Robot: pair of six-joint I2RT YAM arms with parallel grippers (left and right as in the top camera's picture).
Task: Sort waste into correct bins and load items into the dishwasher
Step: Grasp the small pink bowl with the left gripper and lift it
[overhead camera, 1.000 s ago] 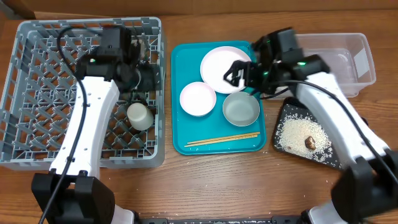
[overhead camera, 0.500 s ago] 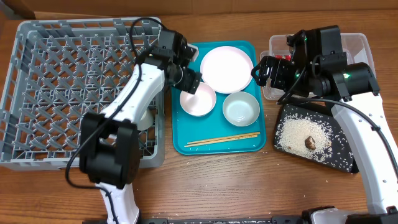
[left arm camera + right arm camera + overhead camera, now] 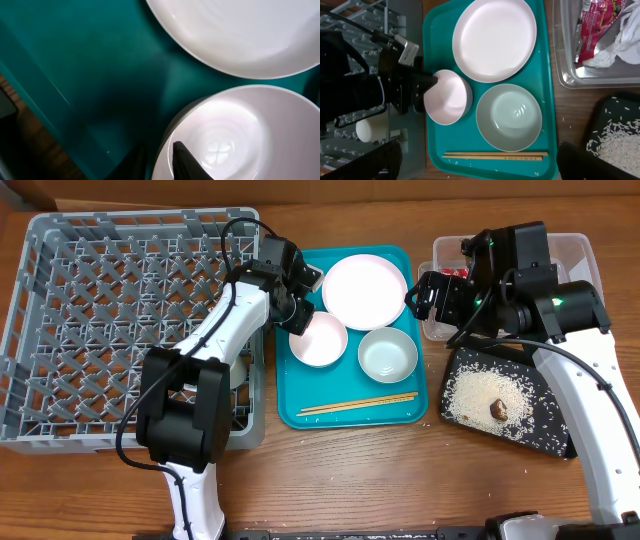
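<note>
Plate [image 3: 364, 290], pinkish bowl [image 3: 318, 342] glossy, smooth; teal tray [image 3: 345, 385] matt plastic; chopsticks [image 3: 358, 404] bare wood; rack [image 3: 90, 310] grey plastic.

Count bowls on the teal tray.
2. Left bowl sits below-left of the plate; right bowl beside it, above the chopsticks. Both on the teal tray; none seem hidden.

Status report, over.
Left gripper astride rim of left bowl, grip unconfirmed. Right gripper open, empty, above right edge of teal tray. Plate close beside bowl.
</note>
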